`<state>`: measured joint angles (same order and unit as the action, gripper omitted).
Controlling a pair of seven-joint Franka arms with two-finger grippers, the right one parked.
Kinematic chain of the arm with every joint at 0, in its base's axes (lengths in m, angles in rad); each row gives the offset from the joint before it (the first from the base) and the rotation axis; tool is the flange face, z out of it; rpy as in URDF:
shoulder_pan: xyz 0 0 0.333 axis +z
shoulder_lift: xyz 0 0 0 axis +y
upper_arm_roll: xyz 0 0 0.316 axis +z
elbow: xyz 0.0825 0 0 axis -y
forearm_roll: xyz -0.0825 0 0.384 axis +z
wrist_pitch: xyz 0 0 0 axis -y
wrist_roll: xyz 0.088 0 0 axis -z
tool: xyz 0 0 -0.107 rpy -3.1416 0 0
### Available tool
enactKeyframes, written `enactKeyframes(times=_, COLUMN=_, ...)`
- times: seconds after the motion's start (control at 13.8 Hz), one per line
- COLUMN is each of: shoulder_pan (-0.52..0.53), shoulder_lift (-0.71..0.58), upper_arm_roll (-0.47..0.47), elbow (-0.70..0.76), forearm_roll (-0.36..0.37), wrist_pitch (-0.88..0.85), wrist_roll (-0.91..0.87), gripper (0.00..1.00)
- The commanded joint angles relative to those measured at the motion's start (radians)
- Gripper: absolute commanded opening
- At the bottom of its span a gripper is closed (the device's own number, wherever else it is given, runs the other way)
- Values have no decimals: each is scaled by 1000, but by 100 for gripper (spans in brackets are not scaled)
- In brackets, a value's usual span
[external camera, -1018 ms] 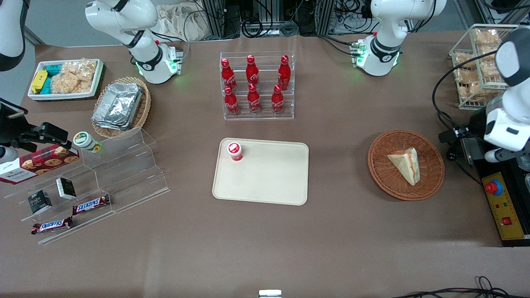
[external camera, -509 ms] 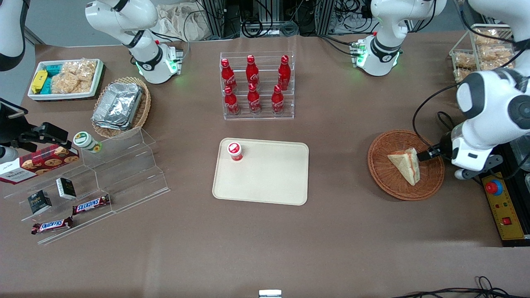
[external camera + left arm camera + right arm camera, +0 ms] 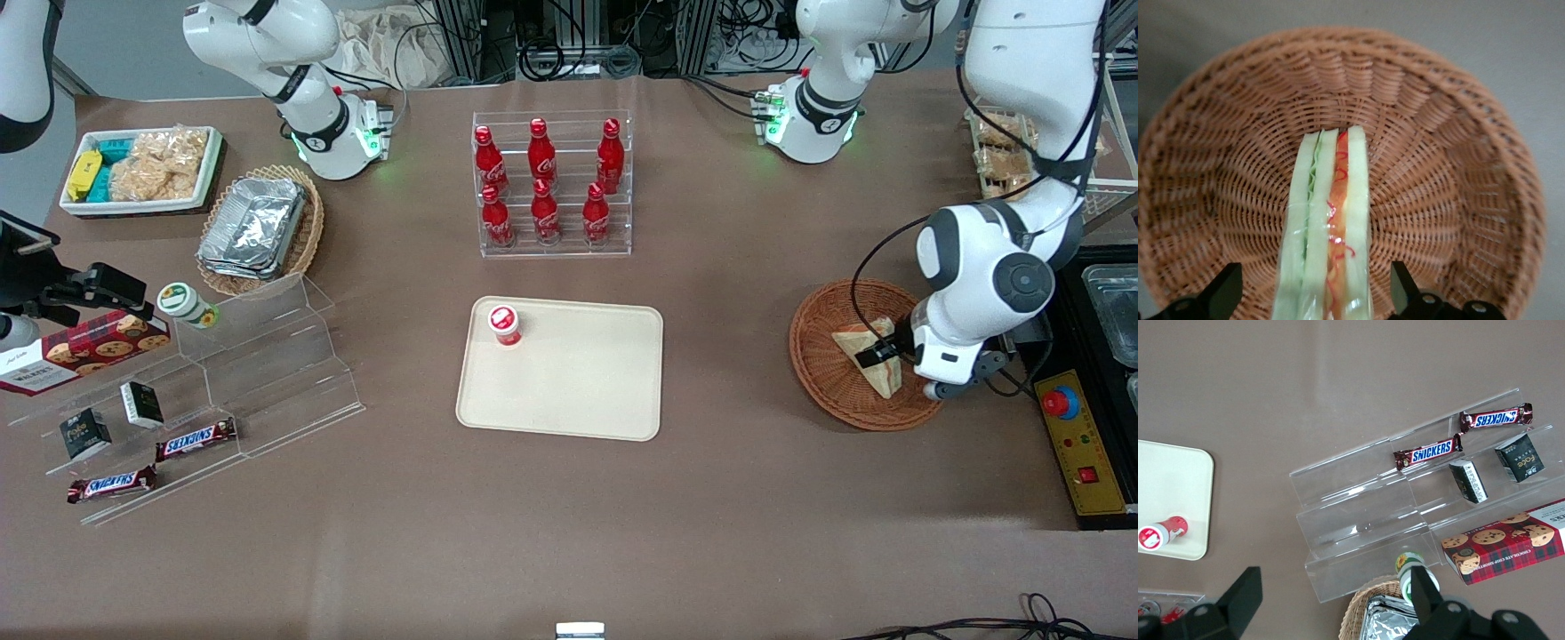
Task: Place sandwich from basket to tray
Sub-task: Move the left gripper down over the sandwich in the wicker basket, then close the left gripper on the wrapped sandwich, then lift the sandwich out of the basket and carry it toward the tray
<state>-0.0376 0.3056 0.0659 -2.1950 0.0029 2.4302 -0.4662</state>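
Observation:
The sandwich (image 3: 851, 340) is a pale bread wedge lying in the round reddish-brown basket (image 3: 822, 356) toward the working arm's end of the table. My gripper (image 3: 880, 360) hangs low over the basket and covers part of the wedge. In the left wrist view the sandwich (image 3: 1328, 227) shows its green and red-orange filling edge, standing between my two black fingers (image 3: 1401, 288). The gripper (image 3: 1315, 275) is open, with a gap of basket (image 3: 1438, 167) weave showing on each side of the bread. The cream tray (image 3: 578, 391) lies flat at the table's middle.
A small red-capped cup (image 3: 504, 324) stands on a corner of the tray. A clear rack of red bottles (image 3: 553, 187) is farther from the camera than the tray. A yellow control box (image 3: 1080, 440) with a red button sits beside the basket at the table's edge.
My arm has come almost straight down over the basket, so the open fingers now straddle the sandwich. The sandwich has not moved.

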Motion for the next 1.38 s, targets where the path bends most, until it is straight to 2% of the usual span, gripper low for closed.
enactKeyframes(times=0.0, shoulder_pan=-4, shoulder_lift=13, upper_arm_roll=-1, elbow=-2, forearm_roll=-9, wrist_pitch=21, wrist_roll=-20, gripper=95)
enactKeyframes(times=0.29, shoulder_pan=-5, shoulder_lift=9, upper_arm_roll=-6, elbow=3, forearm_roll=-9, wrist_pitch=20, wrist_roll=-71, gripper=49)
enactKeyframes(times=0.44, shoulder_pan=-24, shoulder_lift=0, upper_arm_roll=-6, elbow=9, forearm_roll=-8, wrist_pitch=10, wrist_roll=-103, gripper=36)
enactKeyframes(times=0.65, shoulder_pan=-36, shoulder_lift=-78, upper_arm_roll=-6, elbow=33, forearm_roll=0, wrist_pitch=-49, wrist_roll=-101, gripper=32)
enactKeyframes(times=0.8, shoulder_pan=-38, shoulder_lift=-130, upper_arm_roll=-8, elbow=101, forearm_roll=5, wrist_pitch=-181, wrist_roll=-95, gripper=32)
enactKeyframes(times=1.09, shoulder_pan=-47, shoulder_lift=-197, upper_arm_roll=-52, elbow=305, forearm_roll=8, wrist_pitch=-480, wrist_roll=-94, gripper=32)
enactKeyframes(times=1.31, shoulder_pan=-47, shoulder_lift=-215, upper_arm_roll=-121, elbow=492, forearm_roll=6, wrist_pitch=-695, wrist_roll=-95, gripper=32)
